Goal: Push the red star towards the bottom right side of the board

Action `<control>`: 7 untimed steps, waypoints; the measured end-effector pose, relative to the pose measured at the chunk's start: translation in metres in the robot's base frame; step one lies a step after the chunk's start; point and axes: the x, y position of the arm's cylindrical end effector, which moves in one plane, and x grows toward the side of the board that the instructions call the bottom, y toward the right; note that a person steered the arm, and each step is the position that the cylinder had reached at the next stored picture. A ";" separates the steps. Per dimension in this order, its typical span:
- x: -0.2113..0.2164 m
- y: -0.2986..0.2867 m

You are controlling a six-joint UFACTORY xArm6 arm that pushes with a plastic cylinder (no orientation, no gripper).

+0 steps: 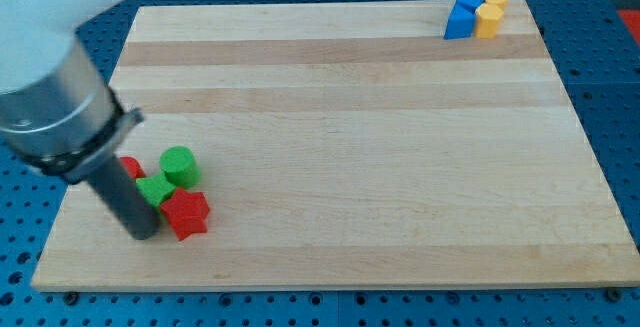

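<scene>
Pale wooden board on blue pegboard — my tip jawless, just left of red star.

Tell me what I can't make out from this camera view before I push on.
- Red block at the view's left: mostly behind the rod, shape unclear.
- Green block between the green cylinder and the red star: partly covered, shape unclear.
- My tip: beside the star's left; contact cannot be told.
- Blue block and yellow blocks, top right: too small to tell shapes.
</scene>
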 end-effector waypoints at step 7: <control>-0.091 0.136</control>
